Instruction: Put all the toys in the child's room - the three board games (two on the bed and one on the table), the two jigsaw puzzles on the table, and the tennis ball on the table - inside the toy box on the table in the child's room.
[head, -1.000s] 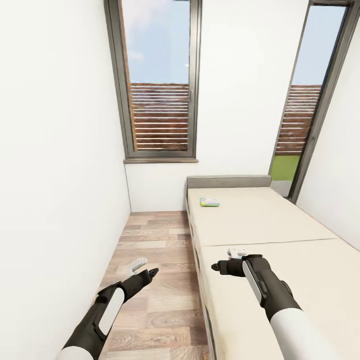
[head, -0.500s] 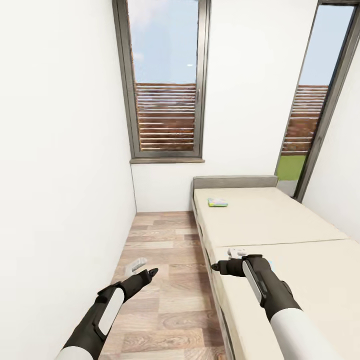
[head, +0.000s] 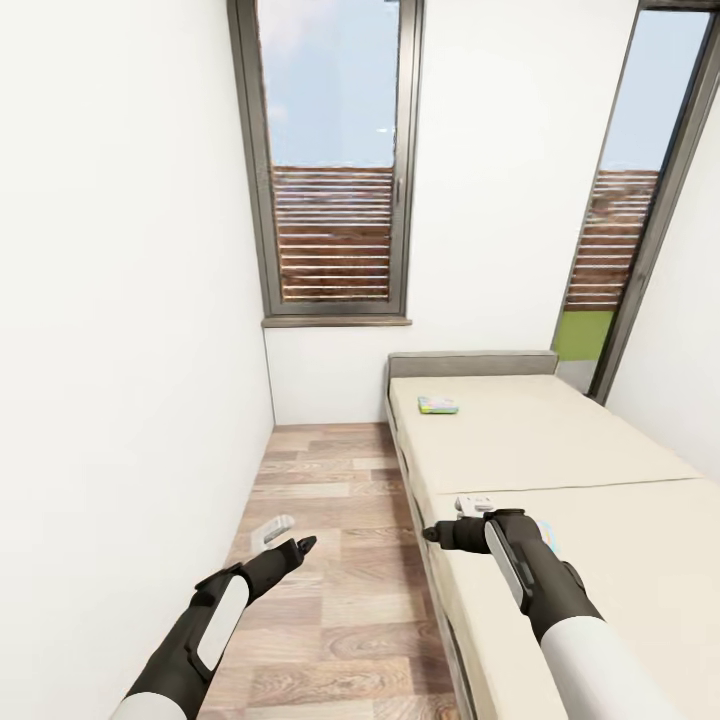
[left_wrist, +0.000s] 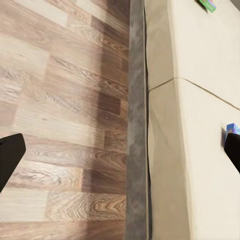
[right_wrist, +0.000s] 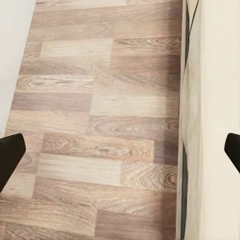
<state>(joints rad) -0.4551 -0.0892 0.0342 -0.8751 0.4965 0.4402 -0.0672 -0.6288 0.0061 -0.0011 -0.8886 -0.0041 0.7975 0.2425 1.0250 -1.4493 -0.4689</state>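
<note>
Currently facing the bed — one board game lying near its headboard end, well apart from both arms, another's blue corner peeking beside the right forearm. Left gripper hanging over the floor, right gripper over the mattress edge — both jaws spread, holding nothing, probably staged for reaching.

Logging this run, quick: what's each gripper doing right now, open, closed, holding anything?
Left gripper: open and empty, over the wooden floor.
Right gripper: open and empty, at the edge of the bed.
</note>
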